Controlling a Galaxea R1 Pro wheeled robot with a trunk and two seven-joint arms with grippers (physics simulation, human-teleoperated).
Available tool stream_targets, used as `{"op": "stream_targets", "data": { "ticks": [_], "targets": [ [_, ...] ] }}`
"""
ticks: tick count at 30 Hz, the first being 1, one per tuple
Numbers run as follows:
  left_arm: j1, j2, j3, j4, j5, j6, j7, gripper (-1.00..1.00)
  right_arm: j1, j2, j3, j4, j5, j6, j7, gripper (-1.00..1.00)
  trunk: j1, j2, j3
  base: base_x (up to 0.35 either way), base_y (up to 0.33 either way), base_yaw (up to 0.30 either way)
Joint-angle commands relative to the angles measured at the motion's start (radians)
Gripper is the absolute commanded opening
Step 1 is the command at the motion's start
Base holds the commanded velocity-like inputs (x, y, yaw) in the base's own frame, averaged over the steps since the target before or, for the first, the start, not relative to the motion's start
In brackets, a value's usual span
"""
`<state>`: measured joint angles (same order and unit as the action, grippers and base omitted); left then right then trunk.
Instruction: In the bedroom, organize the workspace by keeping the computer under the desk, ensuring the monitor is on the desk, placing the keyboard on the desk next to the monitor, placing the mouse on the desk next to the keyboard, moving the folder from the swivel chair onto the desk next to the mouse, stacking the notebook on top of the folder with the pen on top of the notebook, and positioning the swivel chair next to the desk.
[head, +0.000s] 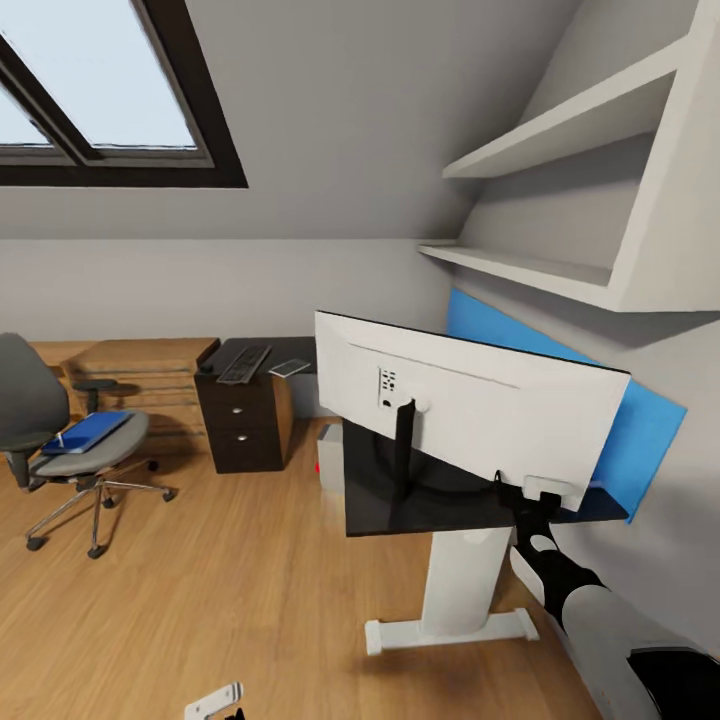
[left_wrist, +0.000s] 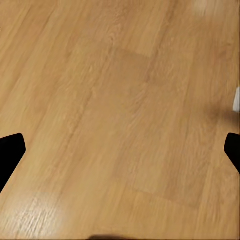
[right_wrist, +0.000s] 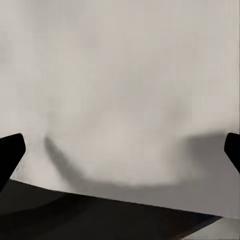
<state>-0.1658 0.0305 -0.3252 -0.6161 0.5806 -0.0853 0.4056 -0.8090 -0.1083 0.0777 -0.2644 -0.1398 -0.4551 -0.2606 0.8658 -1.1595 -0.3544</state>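
Observation:
The monitor (head: 470, 405) stands on the black desk (head: 430, 505), its white back toward me. My right gripper (head: 537, 497) is at the monitor's lower corner, open, and the white back (right_wrist: 120, 90) lies close between its fingers. The left gripper (head: 215, 702) hangs low and open over the wood floor (left_wrist: 120, 100). On the desk's far wing lie the keyboard (head: 245, 362), the mouse (head: 207, 367) and the notebook (head: 290, 368). The computer (head: 330, 455) sits under the desk. At the left, the swivel chair (head: 60, 440) carries the blue folder (head: 90, 432), with a thin white pen (head: 62, 438) on it.
A dark drawer unit (head: 245, 420) stands under the desk's far wing, beside a light wooden dresser (head: 130, 365). White shelves (head: 560, 140) jut from the right wall above the blue back panel (head: 640, 430). A skylight (head: 100, 90) is set in the sloped ceiling. Wood floor lies between chair and desk.

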Motion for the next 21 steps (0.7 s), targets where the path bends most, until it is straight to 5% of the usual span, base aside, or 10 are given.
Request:
{"op": "stream_targets", "data": {
  "ticks": [1,10,11,12,13,14,21],
  "targets": [
    [-0.001,0.002,-0.007,0.0,0.012,-0.006,0.007,1.0,-0.001,-0.001,0.009,0.001,-0.009,-0.003,-0.003,1.0,0.0,-0.001,-0.001,0.16,-0.007,0.0],
    [-0.001,0.011,0.032,0.001,0.019,-0.002,0.01,1.0,-0.001,-0.001,0.009,0.001,-0.009,-0.004,-0.003,1.0,0.0,-0.001,-0.001,0.257,0.0,0.0],
    [-0.001,0.013,0.064,0.001,0.02,-0.001,0.009,1.0,-0.001,-0.001,0.009,0.001,-0.009,-0.004,-0.003,1.0,0.0,-0.001,-0.001,0.323,0.0,0.0],
    [-0.001,0.015,0.16,0.001,0.02,-0.001,0.005,1.0,-0.001,-0.001,0.008,0.001,-0.009,-0.004,-0.003,1.0,0.0,-0.001,-0.001,0.324,0.0,0.0],
    [-0.001,0.015,0.187,0.0,0.019,-0.002,-0.001,1.0,-0.001,-0.001,0.008,0.001,-0.009,-0.004,-0.003,1.0,0.0,-0.001,-0.001,0.324,0.0,0.0],
    [0.0,0.02,0.225,0.0,0.018,-0.002,-0.039,1.0,-0.001,-0.002,0.008,0.001,-0.009,-0.004,-0.002,1.0,0.0,-0.001,-0.001,0.324,0.0,0.0],
    [-0.001,0.074,0.243,-0.005,0.018,0.094,-0.273,1.0,-0.001,-0.002,0.007,0.001,-0.009,-0.005,-0.002,1.0,0.0,-0.001,-0.001,0.324,0.0,0.0]
  ]
}}
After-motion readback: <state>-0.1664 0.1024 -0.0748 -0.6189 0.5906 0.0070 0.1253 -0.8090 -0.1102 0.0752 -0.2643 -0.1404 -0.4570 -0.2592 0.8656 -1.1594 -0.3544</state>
